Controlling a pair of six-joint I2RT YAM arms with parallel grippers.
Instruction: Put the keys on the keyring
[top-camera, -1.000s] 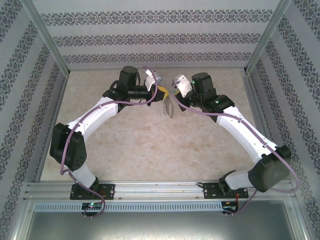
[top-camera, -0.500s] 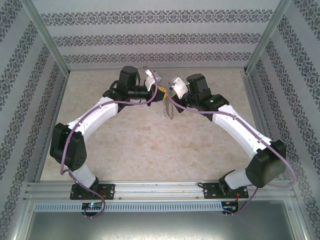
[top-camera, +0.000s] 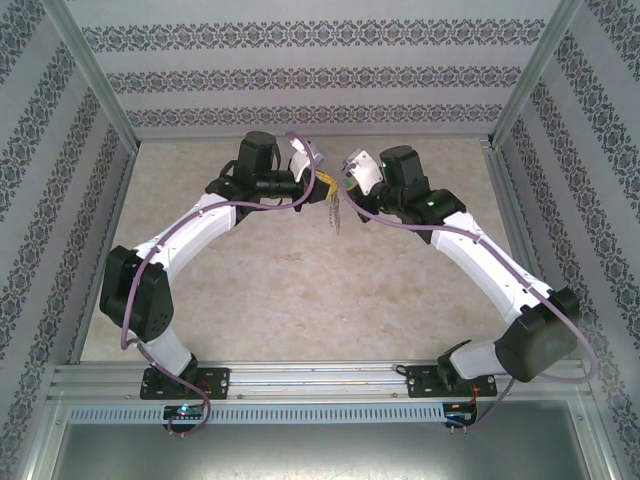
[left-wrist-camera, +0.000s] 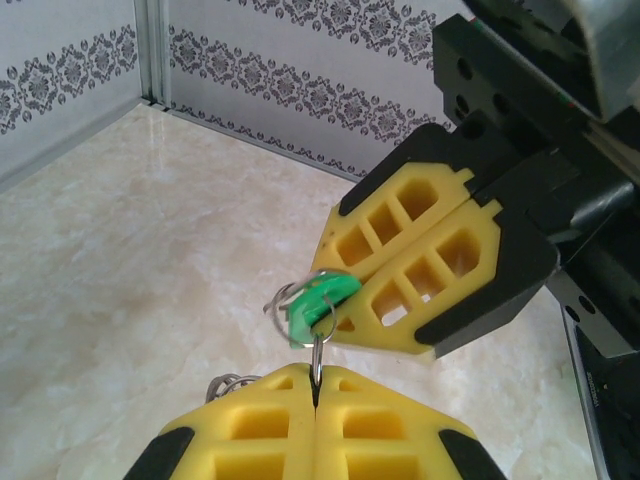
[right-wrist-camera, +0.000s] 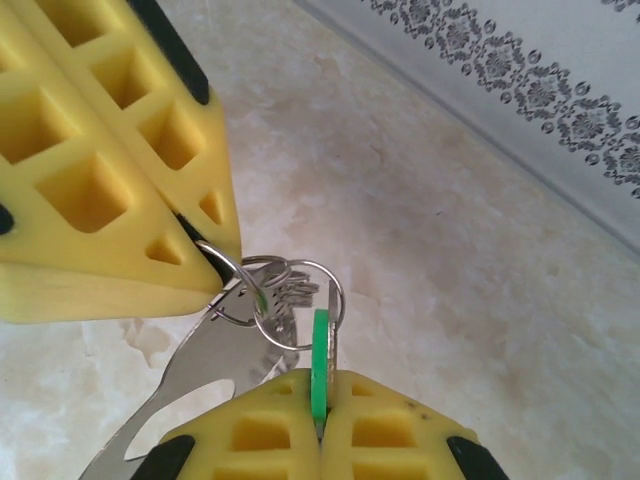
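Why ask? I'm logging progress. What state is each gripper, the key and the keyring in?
left gripper: shut on the keyring's small ring
right gripper: shut on the key's green head
key: held aloft, a ring at its head
keyring: hanging from the left gripper, carabiner dangling

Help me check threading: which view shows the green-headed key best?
Left wrist: the green-headed key shows its head's broad face. Right wrist shows it edge-on, pinched in the right gripper. Top external: too small to tell.
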